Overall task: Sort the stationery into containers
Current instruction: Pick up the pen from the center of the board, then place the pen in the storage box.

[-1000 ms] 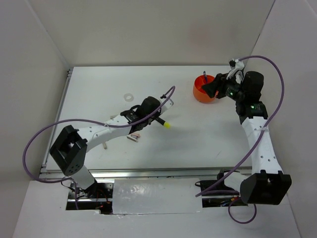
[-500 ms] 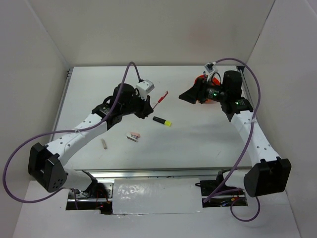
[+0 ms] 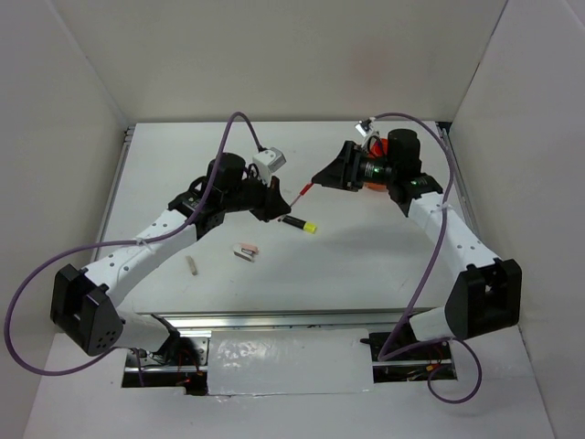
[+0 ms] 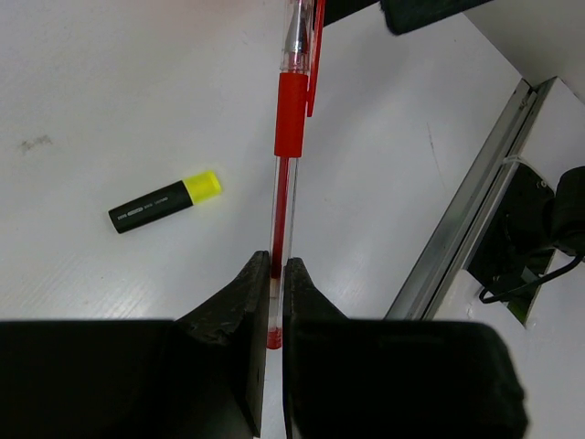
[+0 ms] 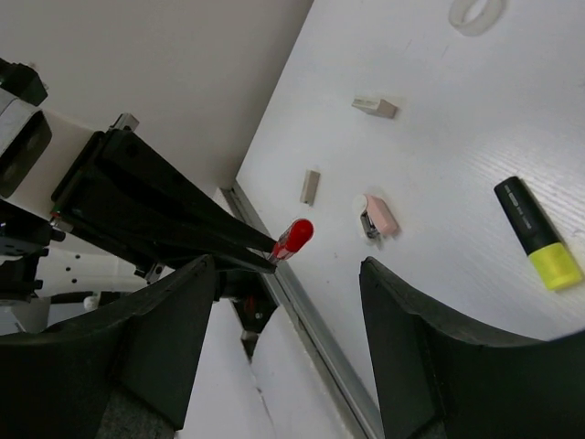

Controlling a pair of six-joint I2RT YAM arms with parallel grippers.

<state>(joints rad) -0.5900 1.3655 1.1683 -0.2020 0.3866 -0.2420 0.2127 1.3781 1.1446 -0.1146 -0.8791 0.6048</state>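
Pen sits pinched in your left gripper, held out level so your wide-spread right gripper can likely take it.

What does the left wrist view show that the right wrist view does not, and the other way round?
Only the left wrist view shows the red pen along its whole length, with its clear barrel and red grip. Only the right wrist view shows the white ring, two small blocks and the pink-and-white stapler. Both show the pen clamped in the left gripper, seen end-on from the right wrist, and the black marker with its yellow cap lying loose.
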